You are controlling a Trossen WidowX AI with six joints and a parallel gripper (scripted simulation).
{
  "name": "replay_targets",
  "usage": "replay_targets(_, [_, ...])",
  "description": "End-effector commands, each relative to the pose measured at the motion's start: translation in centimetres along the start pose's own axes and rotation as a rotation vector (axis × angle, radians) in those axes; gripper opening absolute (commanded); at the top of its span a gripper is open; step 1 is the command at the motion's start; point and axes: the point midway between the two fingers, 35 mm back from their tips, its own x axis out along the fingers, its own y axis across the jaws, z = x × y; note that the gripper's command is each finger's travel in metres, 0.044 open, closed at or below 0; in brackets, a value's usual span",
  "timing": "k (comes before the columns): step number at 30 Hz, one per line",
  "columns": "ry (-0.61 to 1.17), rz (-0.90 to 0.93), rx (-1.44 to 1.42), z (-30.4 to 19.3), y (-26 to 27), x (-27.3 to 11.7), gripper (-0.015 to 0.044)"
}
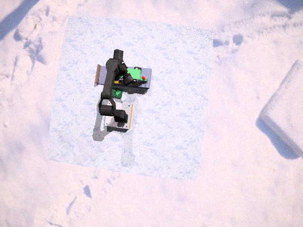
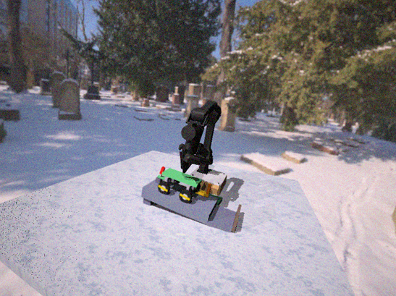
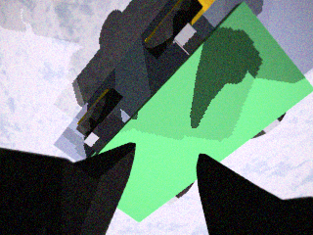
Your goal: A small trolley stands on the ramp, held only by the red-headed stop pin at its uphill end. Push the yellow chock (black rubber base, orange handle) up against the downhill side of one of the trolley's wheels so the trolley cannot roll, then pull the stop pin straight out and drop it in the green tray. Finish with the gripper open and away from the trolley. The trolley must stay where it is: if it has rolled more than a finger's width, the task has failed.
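The trolley with green deck (image 1: 134,73) (image 2: 179,177) (image 3: 161,113) stands on the grey ramp (image 1: 147,72) (image 2: 199,212). The red-headed stop pin (image 1: 143,78) (image 2: 161,170) stands upright at its uphill end; it is not visible in the wrist view. The yellow chock (image 1: 116,82) (image 2: 201,193) (image 3: 207,6) lies by the downhill wheel on the tray side, its orange handle up; whether it touches the wheel cannot be told. The green tray (image 1: 117,93) (image 2: 218,201) lies beside the ramp. My gripper (image 2: 185,170) (image 3: 166,155) is partly open and empty, above the trolley's deck.
A brown end board (image 1: 97,73) (image 2: 236,218) stands at the ramp's low end. The arm's white base plate (image 1: 110,122) (image 2: 215,176) is beyond the tray. The arm reaches over the tray and ramp, hiding part of the trolley's side in the top view.
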Motion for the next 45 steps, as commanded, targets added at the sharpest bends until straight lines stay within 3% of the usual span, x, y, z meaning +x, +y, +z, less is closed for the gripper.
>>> replay_targets(1, [0.028, 0.042, 0.237, -3.2, 2.2, 0.0, 0.0190])
replay_targets(9, [0.071, 0.106, 0.594, -7.3, 6.2, 0.1, 0.0190])
replay_targets(45, [0.071, 0.106, 0.594, -7.4, 6.6, 3.6, 0.0190])
